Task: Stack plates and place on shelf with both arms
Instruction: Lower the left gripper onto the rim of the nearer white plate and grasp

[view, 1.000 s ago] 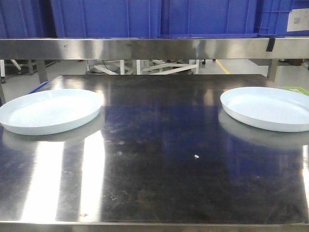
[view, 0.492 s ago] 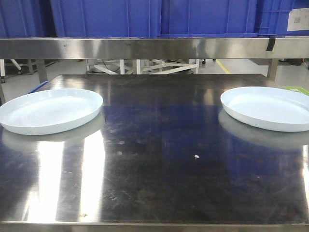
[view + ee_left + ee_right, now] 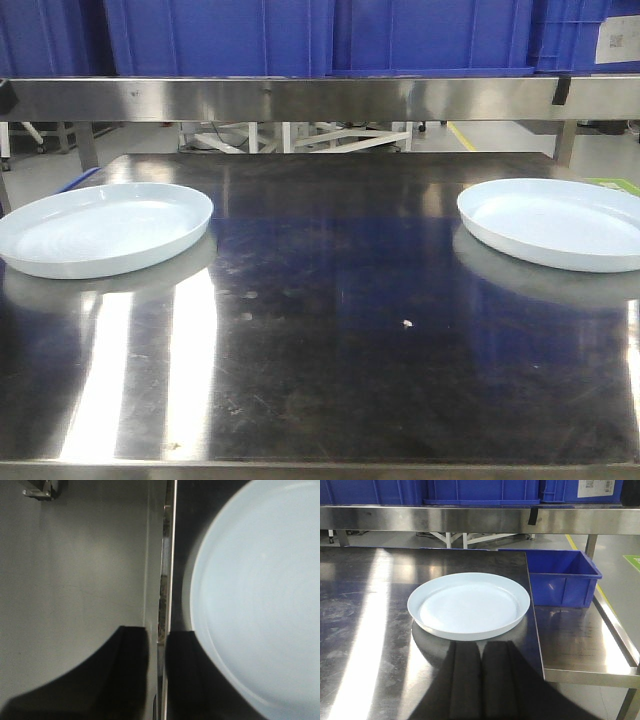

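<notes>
Here the left plate [image 3: 105, 228] and the right plate [image 3: 555, 222] lie flat, well apart, on the steel table [image 3: 330, 350]. The left gripper [image 3: 157, 636] hangs over the table's edge beside the left plate; the right gripper [image 3: 480, 647] faces the right plate. The left gripper's jaws are parted; the right gripper's are nearly shut.

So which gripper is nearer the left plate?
Left. The left gripper hangs at the table edge, right beside the left plate. The right gripper faces the other plate, on the table's far side.
</notes>
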